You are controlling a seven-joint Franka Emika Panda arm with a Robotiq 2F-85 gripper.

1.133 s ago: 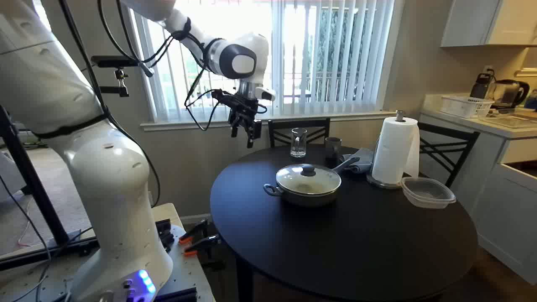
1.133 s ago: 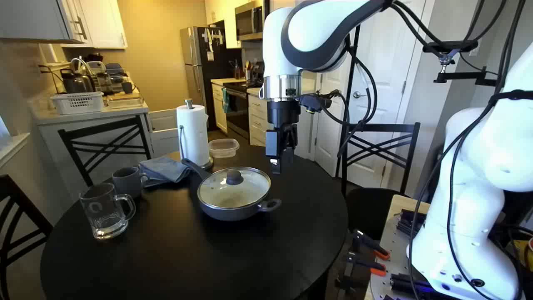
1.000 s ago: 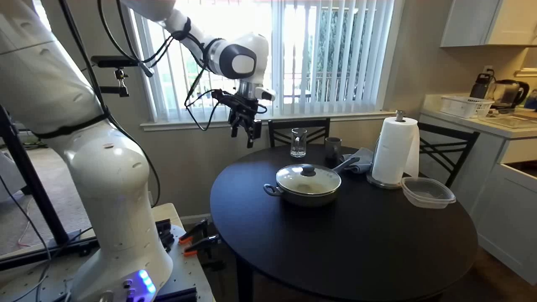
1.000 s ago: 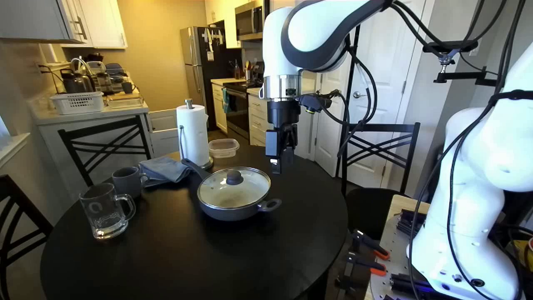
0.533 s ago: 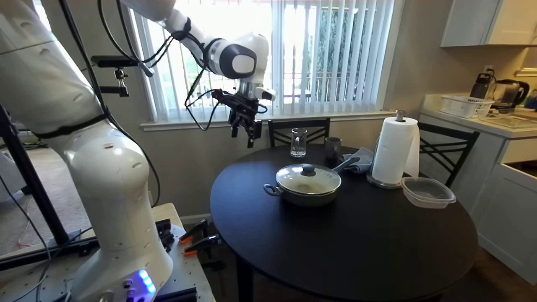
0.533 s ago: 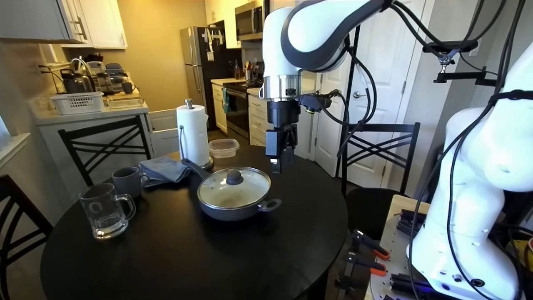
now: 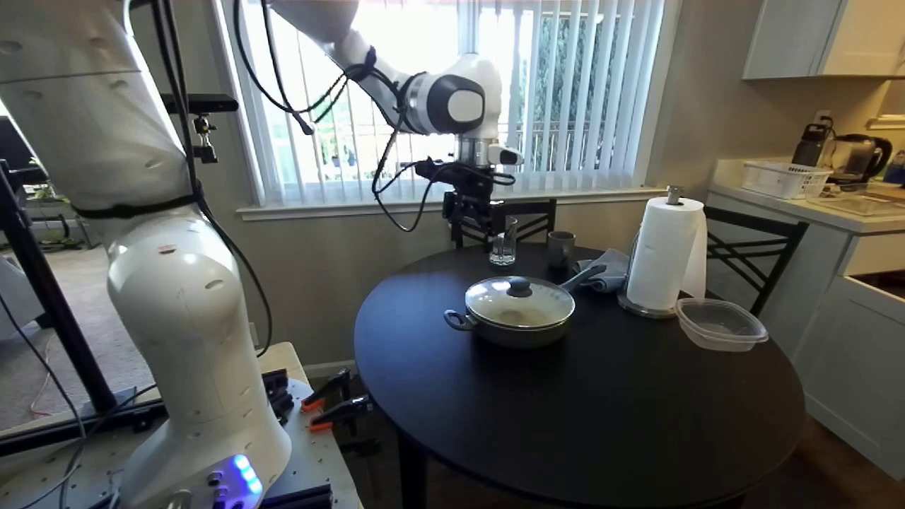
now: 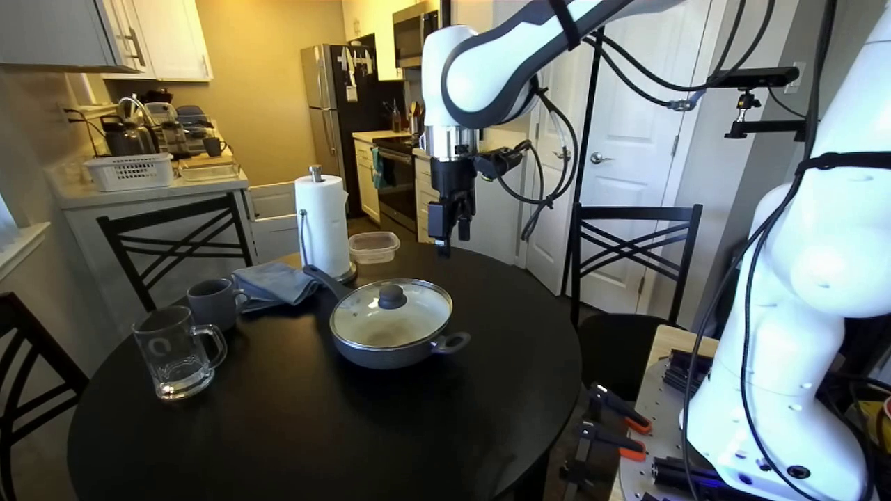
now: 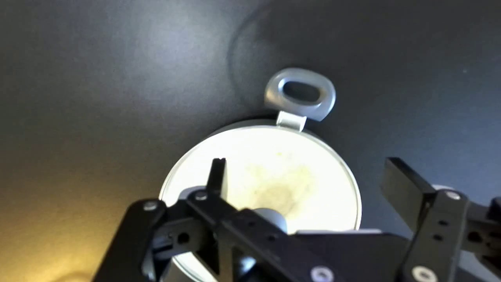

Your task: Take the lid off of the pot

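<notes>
The step in hand looks like the approach to the lid [image 8: 390,320], with its dark knob [image 7: 520,286] the thing to grip. The gripper [image 9: 306,172] is spread wide, has hold of nothing, and hangs higher than the pot [image 8: 385,358], apart from it. The lid sits level on the pot's rim, and the pot stands on the table [image 8: 313,431].

To do it well, centre the knob between the fingers before lowering: in the wrist view it appears partly hidden behind the left finger's linkage, while the right finger shows beyond the lid's edge. Then descend straight, stop just short of pressing the glass, close evenly, and lift plumb so that the rim does not drag the pot. Keep clear of the short loop handle [image 9: 299,109].

Since half a second ago the gripper has moved: in an exterior view it has shifted right, toward the pot, and now partly covers the glass mug [image 7: 504,251]; in an exterior view it sits farther left, toward the paper towel roll [image 8: 322,226]. The lid, the pot and the glass mug lie as they did.
</notes>
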